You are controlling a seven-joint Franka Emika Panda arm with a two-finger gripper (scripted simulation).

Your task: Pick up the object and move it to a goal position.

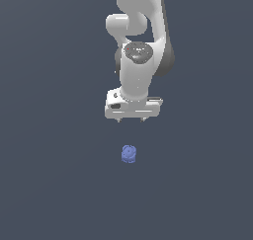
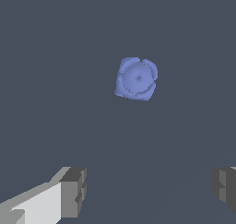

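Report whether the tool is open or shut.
Open. The white tool shows its two fingers far apart, with nothing between them; the small blue-violet bumpy lump lies apart.

We see our white arm (image 1: 141,41) reaching straight down, wrist vertical, the tool (image 1: 131,119) pointing downward. In the wrist view its two grey fingers (image 2: 73,191) stand wide apart — nothing sits between them — with a white housing behind one finger.

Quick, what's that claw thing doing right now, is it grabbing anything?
Gripper: open and empty; the blue object lies apart from it, not between its fingers.
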